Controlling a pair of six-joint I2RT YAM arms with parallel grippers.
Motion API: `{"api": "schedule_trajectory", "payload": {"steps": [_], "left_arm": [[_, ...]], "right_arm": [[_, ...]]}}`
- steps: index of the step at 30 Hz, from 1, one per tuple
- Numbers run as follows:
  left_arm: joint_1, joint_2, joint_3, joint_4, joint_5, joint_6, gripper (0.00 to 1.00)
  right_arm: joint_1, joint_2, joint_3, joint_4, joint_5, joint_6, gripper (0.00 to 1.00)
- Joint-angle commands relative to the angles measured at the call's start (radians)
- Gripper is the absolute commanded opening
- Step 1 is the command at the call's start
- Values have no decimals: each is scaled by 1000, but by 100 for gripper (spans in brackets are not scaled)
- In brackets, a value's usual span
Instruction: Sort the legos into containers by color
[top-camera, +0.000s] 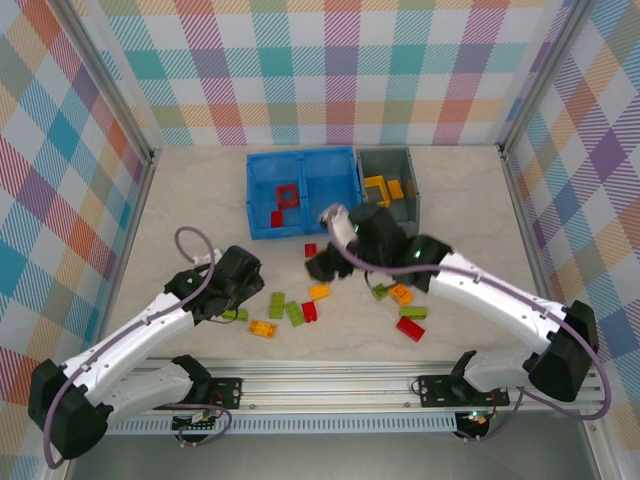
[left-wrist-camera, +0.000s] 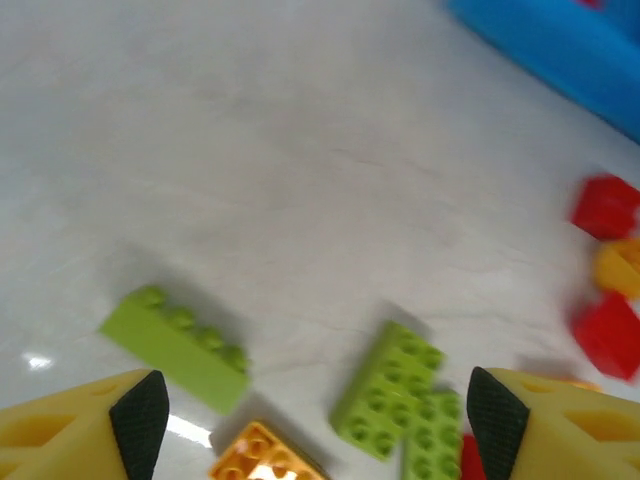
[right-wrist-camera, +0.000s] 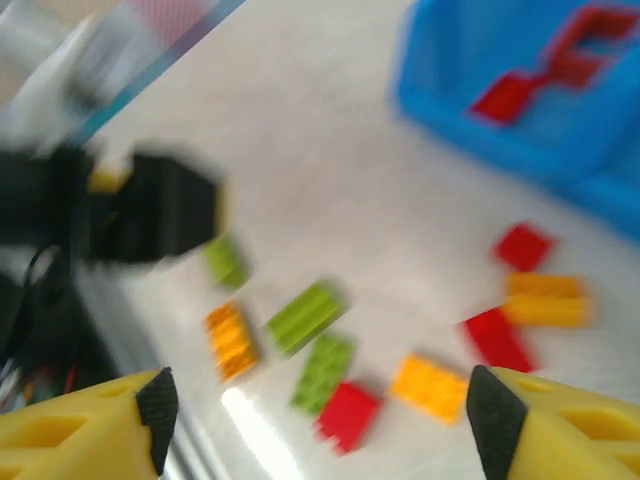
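On the left of the bench (top-camera: 200, 200), the left gripper (left-wrist-camera: 318, 420) hangs, jaws spread and empty, over two lime green bricks (left-wrist-camera: 390, 390). The blue bin (top-camera: 300, 231) holds two red pieces (top-camera: 288, 197). The grey bin (top-camera: 385, 152) holds orange-yellow bricks (top-camera: 376, 188). Roughly a dozen loose legos (top-camera: 295, 312) remain unsorted. The right gripper (right-wrist-camera: 318, 410), jaws likewise spread and empty, is above the scatter.

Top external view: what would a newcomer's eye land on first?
The bright blue bin at the back, with red bricks in its left compartment. The grey bin sits beside it on the right, holding yellow pieces. Then the loose legos scattered in front of them.
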Motion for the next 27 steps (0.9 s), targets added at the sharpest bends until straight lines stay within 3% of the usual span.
{"api": "schedule_trajectory", "payload": {"steps": [1,6,10,15,19,22,24,27], "left_arm": [[56,-30,-62,10,59,-177,80],[100,33,-107,75,117,-265,78],[110,98,-125,64,124,-320,75],[126,142,-185,181,126,-355,68],[142,205,-185,227,129,-353,56],[144,238,-188,255,131,-348,40],[145,231,-187,259,124,-344,28],[144,181,-162,237,99,-315,19]], "right_arm": [[102,-35,-80,159,-101,24,82],[198,-34,-124,176,-80,52,86],[215,-25,-128,182,-47,72,87],[220,-7,-114,187,-34,81,87],[221,9,-104,176,-25,84,86],[223,8,-109,172,-16,93,85],[223,-3,-117,175,-7,101,85],[223,-31,-123,170,39,117,83]]}}
